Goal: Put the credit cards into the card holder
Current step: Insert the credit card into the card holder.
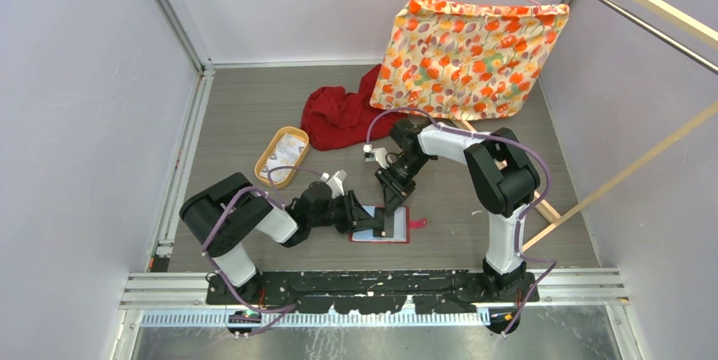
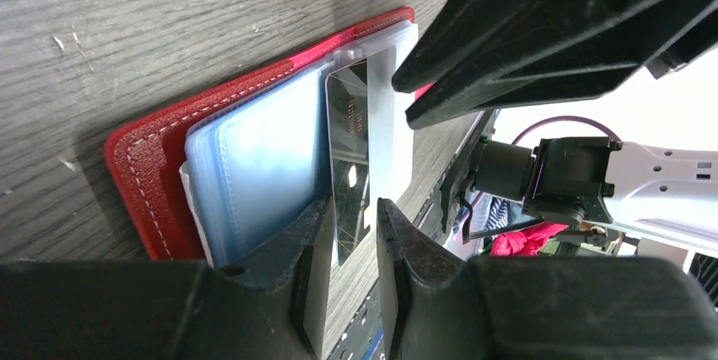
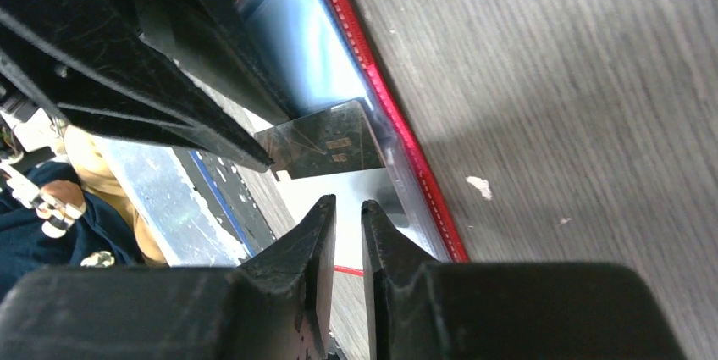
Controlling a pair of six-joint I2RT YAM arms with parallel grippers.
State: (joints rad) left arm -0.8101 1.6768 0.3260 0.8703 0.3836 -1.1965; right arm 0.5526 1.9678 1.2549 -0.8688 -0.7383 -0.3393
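The left claw (image 2: 351,207) is closing on a thin, stiff, slippery credit card (image 2: 347,140) at the open card holder (image 2: 144,165) lying on the tabletop (image 2: 169,21), while the right claw (image 3: 345,206) is sitting nearly closed, possibly pinching a clear sleeve (image 2: 391,148).

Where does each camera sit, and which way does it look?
Top external: above and behind, looking down at the table; both arms show.
Left wrist: on the left arm, looking past its jaws at the card holder; the right jaws opposite.
Right wrist: on the right arm, facing back past its jaws; left jaws opposite.
All share the card holder.
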